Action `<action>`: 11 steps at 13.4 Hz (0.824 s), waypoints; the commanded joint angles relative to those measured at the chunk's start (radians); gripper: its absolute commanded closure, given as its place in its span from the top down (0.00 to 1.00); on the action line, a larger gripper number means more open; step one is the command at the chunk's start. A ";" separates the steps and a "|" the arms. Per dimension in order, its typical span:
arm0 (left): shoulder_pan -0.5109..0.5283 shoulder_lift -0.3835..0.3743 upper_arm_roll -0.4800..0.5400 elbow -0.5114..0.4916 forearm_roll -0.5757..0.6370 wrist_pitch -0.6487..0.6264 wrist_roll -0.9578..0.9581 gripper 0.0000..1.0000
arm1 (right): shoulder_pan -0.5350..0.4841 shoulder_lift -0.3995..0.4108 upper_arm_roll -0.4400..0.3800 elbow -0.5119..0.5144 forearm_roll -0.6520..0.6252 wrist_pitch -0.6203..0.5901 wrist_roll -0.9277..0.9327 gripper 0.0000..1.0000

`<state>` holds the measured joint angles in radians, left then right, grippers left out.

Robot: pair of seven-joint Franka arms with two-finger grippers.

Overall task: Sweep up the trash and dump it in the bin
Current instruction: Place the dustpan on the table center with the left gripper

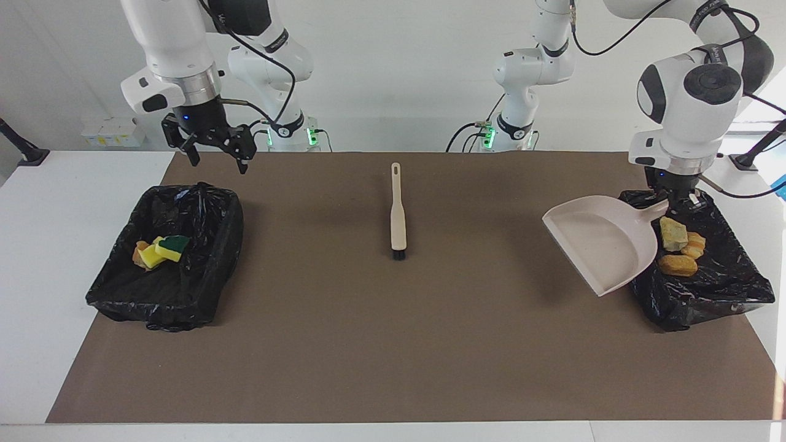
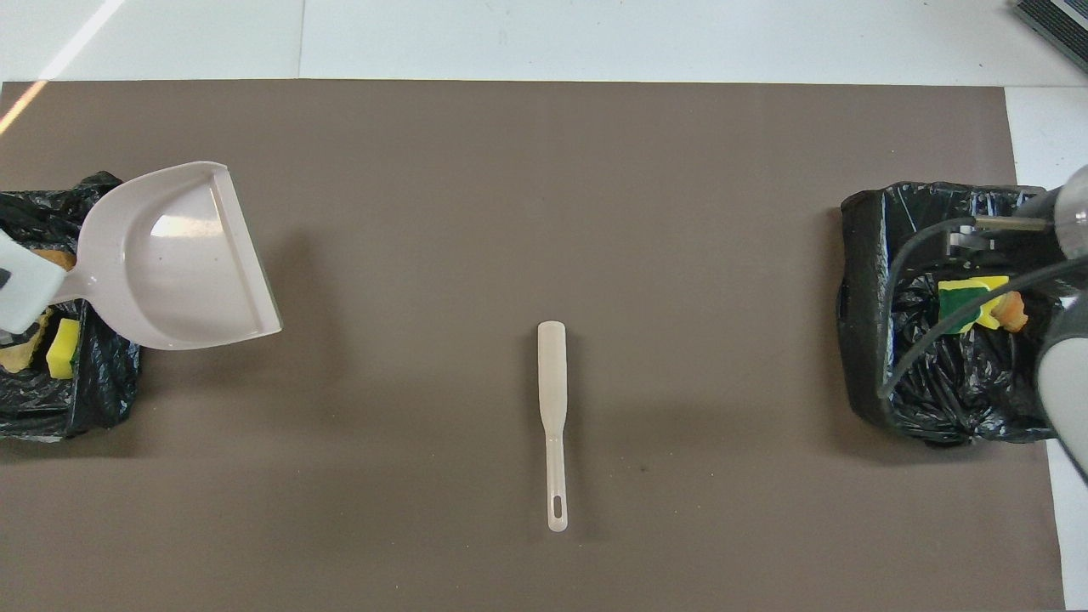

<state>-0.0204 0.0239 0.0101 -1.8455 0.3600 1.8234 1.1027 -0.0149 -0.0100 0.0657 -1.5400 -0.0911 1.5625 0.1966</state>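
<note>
My left gripper (image 1: 674,204) is shut on the handle of the beige dustpan (image 1: 599,242), held tilted in the air. Its handle is over the black-bagged bin (image 1: 706,307) at the left arm's end and its empty scoop is over the mat beside that bin. Trash lies in this bin: orange-brown lumps (image 1: 678,264) and a sponge piece (image 1: 672,234). In the overhead view the dustpan (image 2: 178,255) is beside this bin (image 2: 102,399), with a yellow sponge piece (image 2: 62,359) inside. My right gripper (image 1: 215,155) is open and empty, raised high over the second bin (image 1: 227,245).
The second bin holds yellow, green-backed and orange scraps (image 1: 161,249), also seen in the overhead view (image 2: 973,304). A beige brush (image 1: 398,212) lies in the middle of the brown mat, bristles away from the robots; it also shows in the overhead view (image 2: 552,408).
</note>
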 commanded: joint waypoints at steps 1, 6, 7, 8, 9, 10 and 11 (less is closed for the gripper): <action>-0.068 -0.013 0.011 -0.004 -0.120 -0.050 -0.189 0.00 | 0.024 -0.047 -0.095 -0.028 0.031 -0.021 -0.068 1.00; -0.269 -0.012 0.007 -0.006 -0.177 -0.052 -0.565 0.00 | 0.030 -0.082 -0.124 -0.085 0.039 -0.001 -0.100 1.00; -0.318 -0.010 0.008 0.000 -0.200 -0.053 -0.637 0.00 | 0.020 -0.082 -0.126 -0.086 0.040 -0.002 -0.129 1.00; -0.337 -0.010 0.008 0.005 -0.237 -0.053 -0.705 0.00 | 0.018 -0.084 -0.126 -0.088 0.040 -0.018 -0.137 1.00; -0.364 -0.009 0.008 0.012 -0.272 -0.055 -0.780 0.00 | 0.019 -0.087 -0.124 -0.089 0.044 -0.042 -0.138 1.00; -0.396 -0.007 0.007 0.020 -0.301 -0.053 -0.860 0.00 | 0.019 -0.087 -0.124 -0.086 0.051 -0.068 -0.140 1.00; -0.447 -0.006 0.008 0.025 -0.314 -0.041 -0.965 0.00 | 0.018 -0.087 -0.124 -0.086 0.063 -0.065 -0.144 1.00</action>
<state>-0.3976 0.0246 -0.0015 -1.8381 0.0804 1.7848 0.2743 0.0076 -0.0697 -0.0536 -1.5989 -0.0597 1.5050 0.0887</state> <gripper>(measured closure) 0.674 0.000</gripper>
